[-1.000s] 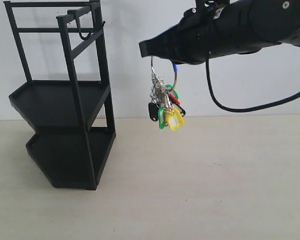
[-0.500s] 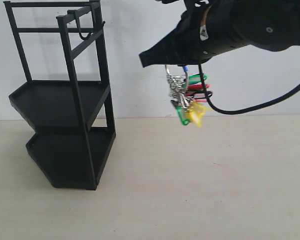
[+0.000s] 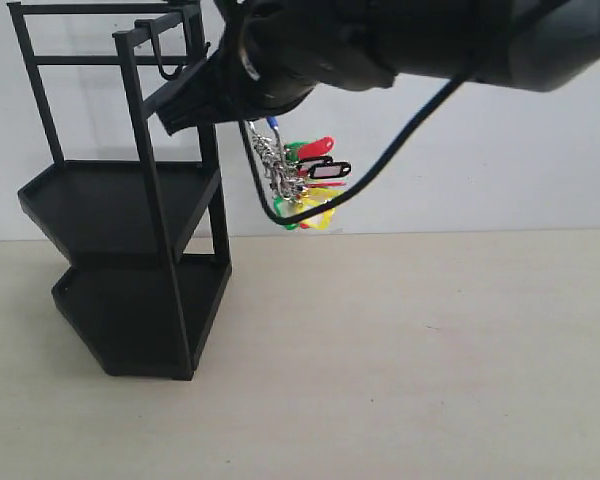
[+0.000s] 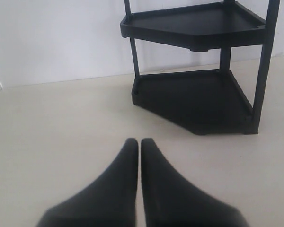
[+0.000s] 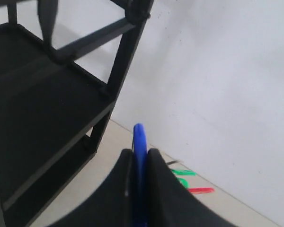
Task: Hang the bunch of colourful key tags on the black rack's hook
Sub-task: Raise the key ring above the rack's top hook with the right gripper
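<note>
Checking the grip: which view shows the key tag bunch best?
Exterior view: most of the key tag bunch shows, though the arm's black cable crosses it. The right wrist view shows only its blue sleeve and tag tips; the left wrist view, none of it.

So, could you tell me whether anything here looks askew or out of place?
Only the colourful key tag bunch, pinched in the right end effector beside the black rack: its tags splay sideways rather than hanging down, probably mid-swing. The hook is bare; the rack stands upright.
</note>
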Action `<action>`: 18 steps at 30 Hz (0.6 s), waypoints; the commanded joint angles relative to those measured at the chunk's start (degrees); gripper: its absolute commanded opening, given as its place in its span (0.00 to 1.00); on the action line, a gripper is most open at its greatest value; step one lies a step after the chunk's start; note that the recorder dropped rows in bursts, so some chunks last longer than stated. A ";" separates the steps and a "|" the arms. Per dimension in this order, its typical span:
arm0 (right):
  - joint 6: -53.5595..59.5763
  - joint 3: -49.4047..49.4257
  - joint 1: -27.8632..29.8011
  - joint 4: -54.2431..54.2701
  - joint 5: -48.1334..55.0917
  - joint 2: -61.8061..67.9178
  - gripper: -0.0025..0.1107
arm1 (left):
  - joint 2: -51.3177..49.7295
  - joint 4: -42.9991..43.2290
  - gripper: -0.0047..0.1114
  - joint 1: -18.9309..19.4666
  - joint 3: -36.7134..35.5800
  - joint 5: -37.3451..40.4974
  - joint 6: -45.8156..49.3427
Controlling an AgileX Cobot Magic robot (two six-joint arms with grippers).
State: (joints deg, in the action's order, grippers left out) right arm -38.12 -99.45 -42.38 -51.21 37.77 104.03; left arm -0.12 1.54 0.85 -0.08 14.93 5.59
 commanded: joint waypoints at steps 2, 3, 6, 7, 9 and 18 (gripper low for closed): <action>-0.97 -6.25 -3.21 -6.05 4.27 3.07 0.02 | 0.12 -0.20 0.08 -0.07 0.08 -0.32 -0.04; -1.22 -7.04 -3.47 -6.65 4.91 3.54 0.02 | 0.12 -0.20 0.08 -0.07 0.08 -0.32 -0.04; -2.27 -8.03 -3.91 -7.20 4.90 4.06 0.02 | 0.12 -0.20 0.08 -0.07 0.08 -0.32 -0.04; -3.21 -8.03 -4.02 -8.03 4.62 4.06 0.02 | 0.12 -0.20 0.08 -0.07 0.08 -0.32 -0.04; -4.71 -8.03 -4.02 -9.31 4.51 4.06 0.02 | 0.12 -0.20 0.08 -0.07 0.08 -0.32 -0.04; -6.78 -8.03 -4.02 -11.64 2.50 4.06 0.02 | 0.12 -0.20 0.08 -0.07 0.08 -0.32 -0.04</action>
State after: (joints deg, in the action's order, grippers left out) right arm -44.23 -106.69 -46.33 -60.99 41.87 108.55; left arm -0.12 1.54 0.85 -0.08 14.93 5.59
